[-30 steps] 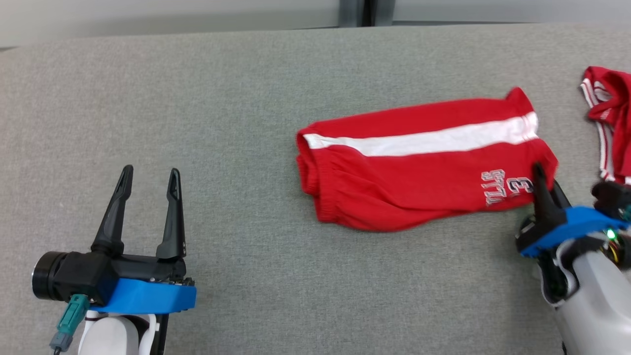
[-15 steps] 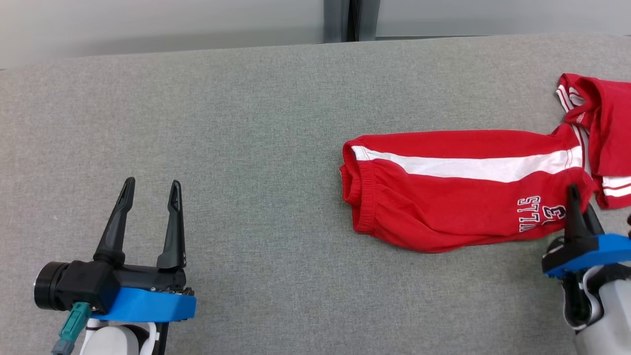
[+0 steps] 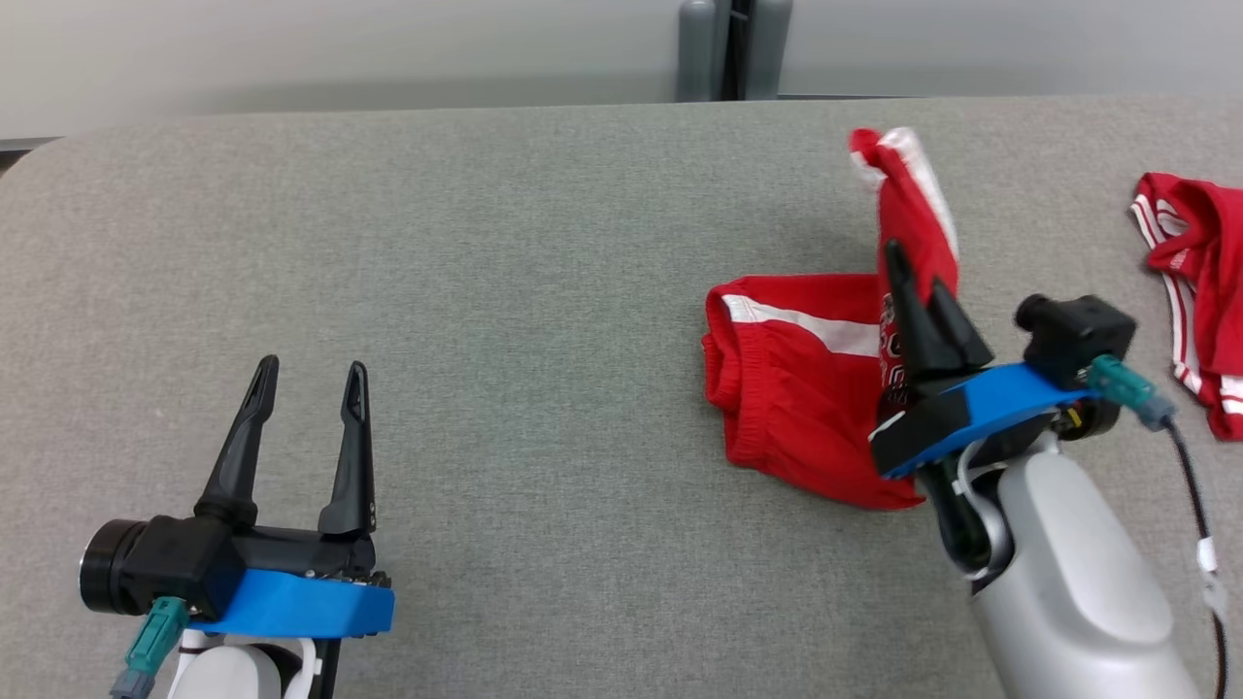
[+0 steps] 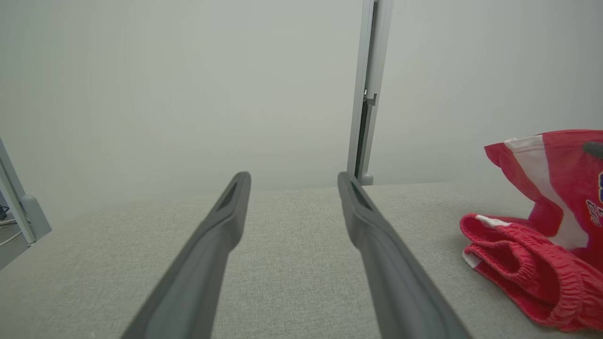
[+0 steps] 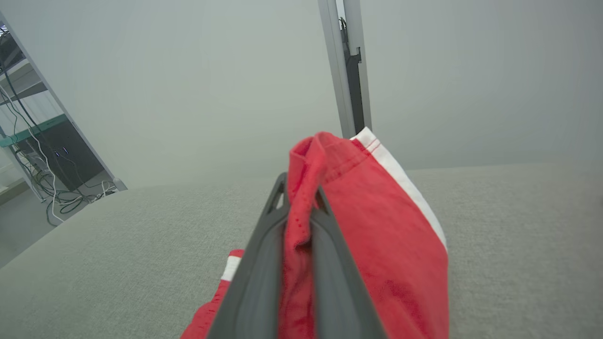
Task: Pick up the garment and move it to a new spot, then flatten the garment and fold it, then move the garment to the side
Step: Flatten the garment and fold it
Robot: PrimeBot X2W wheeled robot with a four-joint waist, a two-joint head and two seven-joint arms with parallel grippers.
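Observation:
The garment (image 3: pixel 796 398) is a pair of red shorts with a white side stripe, lying on the grey table (image 3: pixel 505 291) right of centre. My right gripper (image 3: pixel 913 267) is shut on its leg-hem end and holds that end lifted above the rest, which stays on the table with the waistband to the left. In the right wrist view the red cloth (image 5: pixel 367 226) is pinched between the fingers of the right gripper (image 5: pixel 301 188). My left gripper (image 3: pixel 311 374) rests open at the lower left, nothing between its fingers. The left wrist view shows the left gripper (image 4: pixel 292 181) and the shorts (image 4: pixel 537 263) at the right.
A second red garment (image 3: pixel 1194 291) with white stripes lies at the table's right edge. A grey post (image 3: pixel 733 49) stands behind the far edge. Bare grey table surface lies between my two grippers and to the left.
The right gripper has lifted the shorts' leg end off the table and carried it left, over the rest of the shorts. The head camera has shifted. The left gripper has stayed put.

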